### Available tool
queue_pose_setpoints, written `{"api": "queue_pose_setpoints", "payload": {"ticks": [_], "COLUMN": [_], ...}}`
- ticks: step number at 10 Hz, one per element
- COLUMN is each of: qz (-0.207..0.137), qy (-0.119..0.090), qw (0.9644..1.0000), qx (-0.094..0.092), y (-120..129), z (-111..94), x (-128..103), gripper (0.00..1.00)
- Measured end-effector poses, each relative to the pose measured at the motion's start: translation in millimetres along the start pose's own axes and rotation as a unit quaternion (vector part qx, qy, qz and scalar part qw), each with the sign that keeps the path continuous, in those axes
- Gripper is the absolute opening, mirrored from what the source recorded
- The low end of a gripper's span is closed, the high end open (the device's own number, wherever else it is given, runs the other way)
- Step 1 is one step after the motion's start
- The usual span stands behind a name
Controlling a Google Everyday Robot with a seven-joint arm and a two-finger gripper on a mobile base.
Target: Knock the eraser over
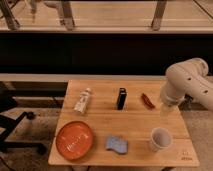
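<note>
The eraser (121, 98), a slim black block, stands upright near the middle of the wooden table (102, 116), toward its far side. My gripper (165, 110) hangs at the end of the white arm (187, 82) over the table's right edge, to the right of the eraser and just right of the small dark-red object (146, 100). It is well apart from the eraser.
A white bottle (83, 100) lies at the far left. An orange plate (74, 139) sits at the front left, a blue pad (116, 145) at the front middle, a white cup (160, 138) at the front right. A dark chair (12, 120) stands left of the table.
</note>
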Motion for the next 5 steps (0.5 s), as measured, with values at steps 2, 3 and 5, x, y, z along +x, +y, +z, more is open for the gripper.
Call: {"api": "queue_pose_setpoints", "payload": {"ticks": [2, 3, 5], "qz": [-0.004, -0.006, -0.015], "qy": [-0.002, -0.001, -0.004], "qw": [1.0, 1.0, 0.9999], "qx": [0.0, 0.003, 0.007], "y": [-1.5, -6.2, -26.9], "z": [-0.2, -3.5, -15.8], "x": [-3.5, -4.7, -23.6], "gripper": [0.59, 0.52, 0.32]}}
